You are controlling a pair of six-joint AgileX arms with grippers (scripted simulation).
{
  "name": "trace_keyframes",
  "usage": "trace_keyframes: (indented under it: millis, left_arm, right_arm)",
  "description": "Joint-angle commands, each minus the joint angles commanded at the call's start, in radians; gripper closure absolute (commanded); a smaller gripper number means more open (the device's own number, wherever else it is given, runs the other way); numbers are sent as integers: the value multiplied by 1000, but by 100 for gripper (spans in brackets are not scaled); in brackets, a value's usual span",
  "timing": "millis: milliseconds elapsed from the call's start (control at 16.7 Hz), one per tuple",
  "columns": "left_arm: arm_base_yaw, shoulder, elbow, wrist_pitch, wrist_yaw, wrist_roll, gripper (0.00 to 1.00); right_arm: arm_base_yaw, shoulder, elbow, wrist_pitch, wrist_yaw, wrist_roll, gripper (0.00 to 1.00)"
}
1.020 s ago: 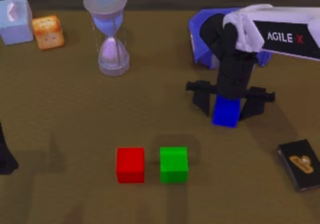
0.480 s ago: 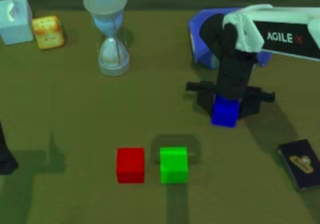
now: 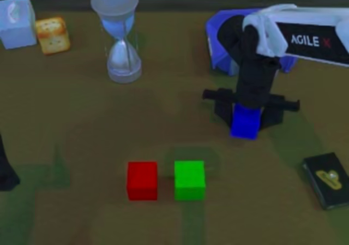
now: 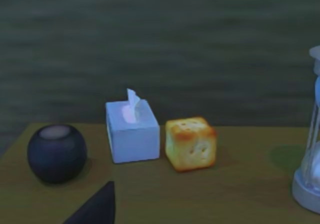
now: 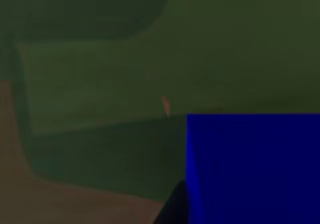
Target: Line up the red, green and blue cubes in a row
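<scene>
The right tool (image 3: 248,117) is clamped on the blue cube (image 3: 245,124), its two black fingers pressed against the cube's left and right faces, where a second ago they stood wider with a gap either side of it. Over that second the fingers have drawn in while the arm itself has barely shifted, so the change is the closing of the grip, not a lift; the cube appears to sit on the bench (image 3: 82,136) at much the same spot. In the right wrist view the blue cube (image 5: 252,169) fills the near corner, close against the camera, which fits a cube held between the fingers. From there, the red cube (image 3: 142,180) and the green cube (image 3: 190,180) lie side by side towards the front, a narrow gap between them, well apart from the blue one. That makes two-thirds of a row (the open place is just to the right of the green cube), and my judgement is that the grasp is now made and the carry comes next. The left arm (image 3: 6,171) is parked at the bench's left edge, its tool not shown clearly enough to tell.
</scene>
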Motion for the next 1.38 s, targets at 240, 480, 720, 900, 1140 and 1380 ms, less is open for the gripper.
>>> trace_keyframes:
  millis: [240, 480, 720, 900, 1140, 1380]
  left_arm:
    - [0, 0, 0, 0, 0, 0, 0]
    - [0, 0, 0, 0, 0, 0, 0]
    - [0, 0, 0, 0, 0, 0, 0]
    - [0, 0, 0, 0, 0, 0, 0]
    - [0, 0, 0, 0, 0, 0, 0]
    - [0, 0, 0, 0, 0, 0, 0]
  right_arm:
    - [5, -34, 75, -116, 0, 0, 100]
    - [8, -76, 144, -222, -1, -1, 100]
    - [4, -76, 141, -219, -1, 0, 100]
    - [33, -136, 70, -197, -2, 1, 100]
    - [107, -286, -142, -145, -3, 11, 100]
    - [189, -445, -371, -91, -5, 21, 100]
